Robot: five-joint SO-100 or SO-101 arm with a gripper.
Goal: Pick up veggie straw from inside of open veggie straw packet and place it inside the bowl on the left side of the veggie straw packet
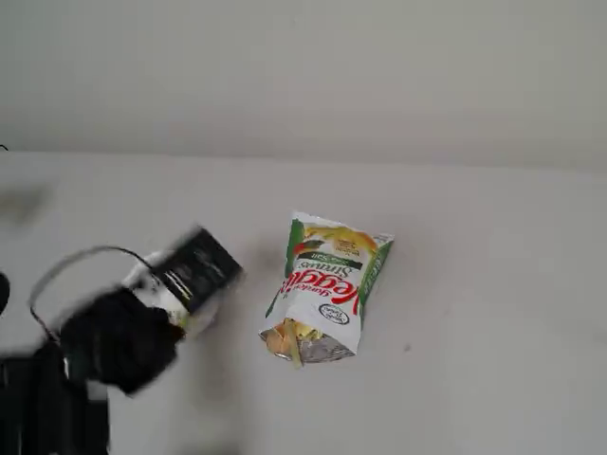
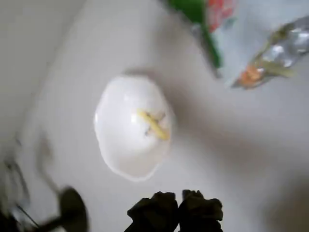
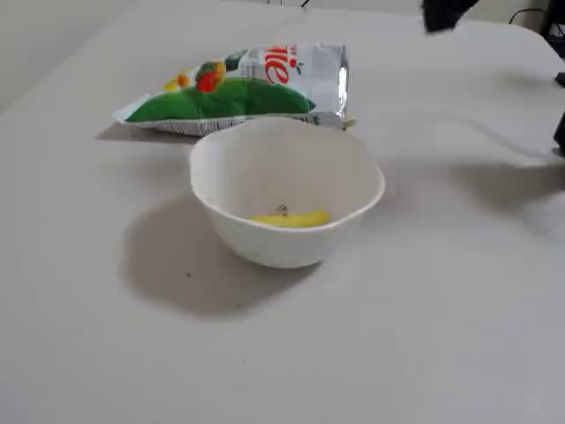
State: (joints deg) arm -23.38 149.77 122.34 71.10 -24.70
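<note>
The white wavy-rimmed bowl [image 2: 120, 145] holds a pale-yellow veggie straw [image 2: 154, 125] lying across its bottom; both fixed views show the bowl [image 3: 287, 238], and one shows the straw [image 3: 293, 218]. The veggie straw packet [image 1: 327, 280] lies to the bowl's right in a fixed view, its silvery open mouth [image 2: 280, 50] showing orange and yellow straws. My gripper [image 2: 177, 209] hangs above the table near the bowl, its dark fingertips together and empty. In a fixed view my blurred black arm [image 1: 123, 336] covers most of the bowl [image 1: 197, 320].
A thin black cable [image 1: 76, 258] loops beside the arm at the left. A dark round object on a stalk [image 2: 72, 209] shows blurred at the wrist view's lower left. A pale wall rises behind the light table [image 1: 493, 313].
</note>
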